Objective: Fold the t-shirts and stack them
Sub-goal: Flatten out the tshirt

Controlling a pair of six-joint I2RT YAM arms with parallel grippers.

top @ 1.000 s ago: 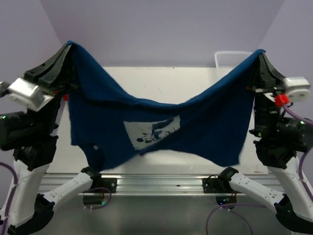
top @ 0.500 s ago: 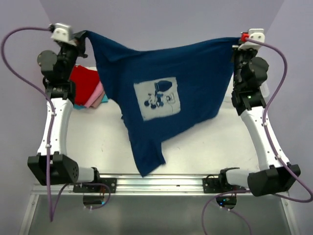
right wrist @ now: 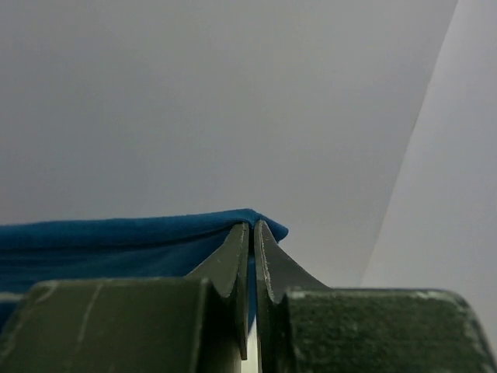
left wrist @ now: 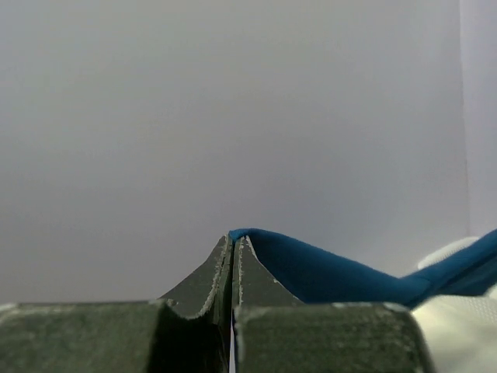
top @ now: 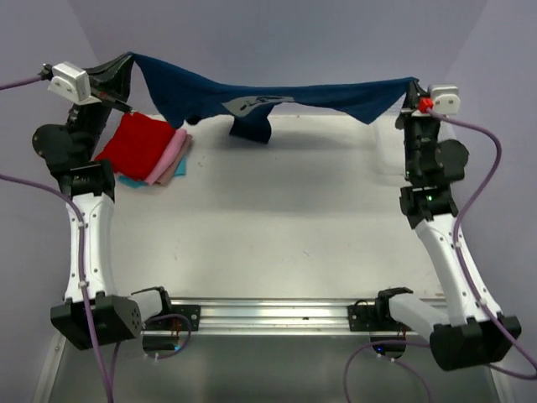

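Observation:
The navy blue t-shirt [top: 277,94] hangs stretched almost flat between both grippers above the table's far edge, its pale print [top: 250,102] seen edge-on and a sleeve [top: 251,129] dangling. My left gripper [top: 127,60] is shut on its left corner, which also shows in the left wrist view [left wrist: 311,268]. My right gripper [top: 409,86] is shut on its right corner, seen as blue cloth in the right wrist view [right wrist: 116,241]. Folded red [top: 137,144], pink [top: 174,153] and teal [top: 132,181] t-shirts lie stacked at the far left of the table.
The white table [top: 277,227] spreads below the held shirt. A white mesh basket [top: 388,143] stands at the far right, partly behind my right arm. Purple cables [top: 487,159] loop beside both arms. Grey walls close in behind.
Both arms have swung the navy shirt away from the camera, from hanging down with its print facing me to stretched nearly level at the far edge. The folded stack is now uncovered.

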